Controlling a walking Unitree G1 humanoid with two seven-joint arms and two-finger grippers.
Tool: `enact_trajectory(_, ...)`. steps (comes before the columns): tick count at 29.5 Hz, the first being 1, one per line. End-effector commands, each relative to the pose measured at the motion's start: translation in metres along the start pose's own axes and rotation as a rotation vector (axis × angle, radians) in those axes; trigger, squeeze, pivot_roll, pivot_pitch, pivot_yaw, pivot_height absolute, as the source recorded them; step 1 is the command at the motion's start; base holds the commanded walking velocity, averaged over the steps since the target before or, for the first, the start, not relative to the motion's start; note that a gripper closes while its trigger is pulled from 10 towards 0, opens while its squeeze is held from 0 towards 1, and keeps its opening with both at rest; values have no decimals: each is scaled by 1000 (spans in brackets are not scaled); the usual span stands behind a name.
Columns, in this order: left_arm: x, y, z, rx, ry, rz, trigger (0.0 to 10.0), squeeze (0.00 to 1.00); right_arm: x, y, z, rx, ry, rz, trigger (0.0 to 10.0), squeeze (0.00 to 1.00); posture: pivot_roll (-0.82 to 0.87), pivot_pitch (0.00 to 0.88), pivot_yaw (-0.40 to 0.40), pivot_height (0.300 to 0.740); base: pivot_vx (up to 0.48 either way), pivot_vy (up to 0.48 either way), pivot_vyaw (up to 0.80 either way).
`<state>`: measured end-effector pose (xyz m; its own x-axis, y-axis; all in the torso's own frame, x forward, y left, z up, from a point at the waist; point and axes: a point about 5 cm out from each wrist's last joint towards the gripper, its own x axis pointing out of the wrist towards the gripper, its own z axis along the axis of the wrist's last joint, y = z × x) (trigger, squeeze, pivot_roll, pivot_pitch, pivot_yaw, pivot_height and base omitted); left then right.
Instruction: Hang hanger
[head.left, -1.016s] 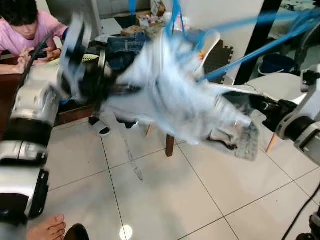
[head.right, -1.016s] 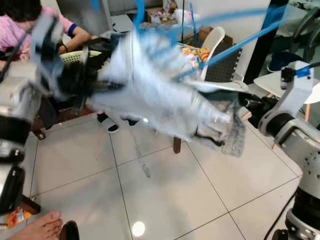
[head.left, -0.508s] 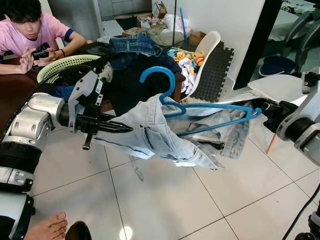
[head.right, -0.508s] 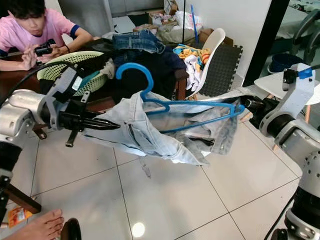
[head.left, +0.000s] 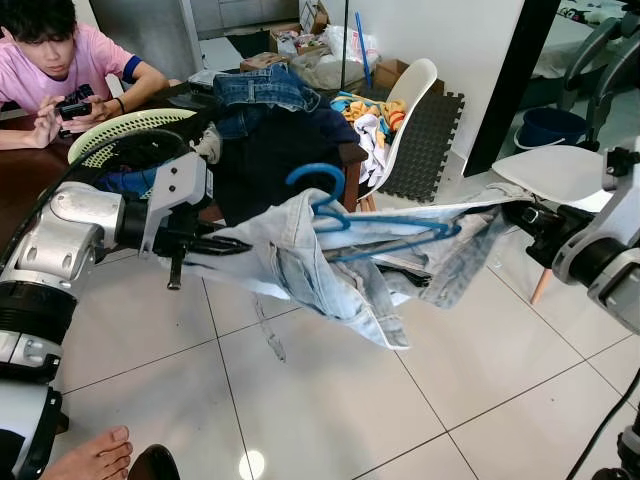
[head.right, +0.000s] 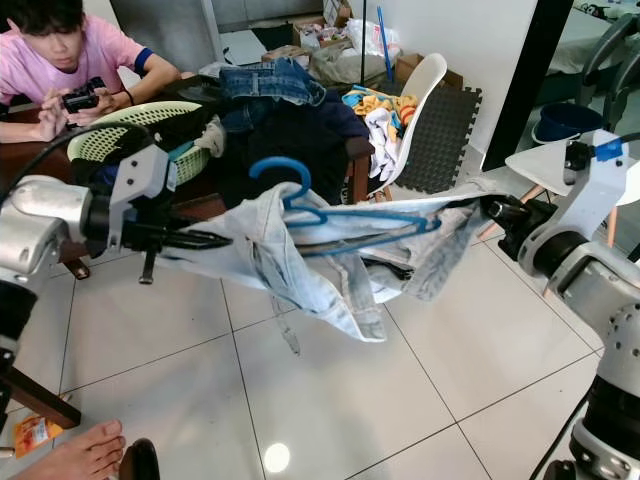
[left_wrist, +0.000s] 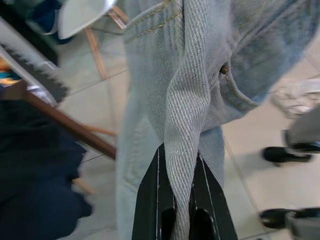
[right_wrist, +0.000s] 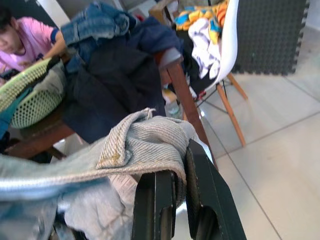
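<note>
The left tool (head.left: 232, 246) is closed on a fold of the light denim jeans (head.left: 330, 262) at their left edge; in the left wrist view the cloth is pinched between the two black fingers (left_wrist: 155, 200). The right tool (head.right: 493, 210) is closed on the right edge of the same jeans; the right wrist view shows the hem bunched over its fingers (right_wrist: 155, 205). Between both tools the jeans are stretched almost level in the air, above the tiled floor (head.left: 330, 400), and the middle part sags down toward the near side without touching the tiles.

The blue hanger (head.left: 372, 222) lies inside the jeans; its hook (head.left: 318, 180) stands up out of the cloth near the left part, and its bar runs to the right under the upper edge of the denim.

Behind the jeans, on the far side, a dark surface (head.right: 352, 150) carries a pile of dark clothes (head.left: 262, 130) and a green basket (head.right: 130, 125); the hook is just in front of this pile. A white chair (head.left: 412, 100) with coloured clothes stands far right of the surface; another white seat (head.left: 552, 172) is just behind the right tool.

A person in a pink shirt (head.left: 62, 70) sits at the far left; a bare foot (head.left: 95, 455) is on the floor at the near left edge. The floor under the jeans is open toward the near side.
</note>
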<state>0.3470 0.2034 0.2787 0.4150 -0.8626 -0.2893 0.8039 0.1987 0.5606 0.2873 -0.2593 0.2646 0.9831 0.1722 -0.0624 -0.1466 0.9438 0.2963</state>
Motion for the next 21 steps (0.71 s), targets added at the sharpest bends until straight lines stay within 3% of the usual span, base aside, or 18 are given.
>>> enact_trajectory(1,-11,8,1,13,22,76,784,0,-3,-1,0,-20,8,-13,0,0,-46,107,45,740,0,0,0)
enact_trajectory(5,-7,13,5,23,-13,152,0,0,-2,10,-13,-58,86,31,0,0,-47,107,43,740,0,0,0)
enact_trajectory(9,-3,13,3,33,11,170,0,0,-1,18,-15,-63,95,67,0,0,-47,106,42,740,0,0,0)
enact_trajectory(14,7,7,-4,24,49,164,0,0,0,27,-7,-65,65,102,0,0,-49,105,43,740,0,0,0)
enact_trajectory(17,27,-6,-17,-16,73,130,0,0,1,44,10,-87,-9,158,0,0,-54,103,41,740,0,0,0)
enact_trajectory(19,27,-6,-17,-16,73,130,0,0,1,44,10,-87,-9,158,0,0,-54,103,41,740,0,0,0)
enact_trajectory(21,39,-8,-26,-78,91,181,118,0,0,57,19,-115,-55,217,0,0,-56,100,42,740,0,0,0)
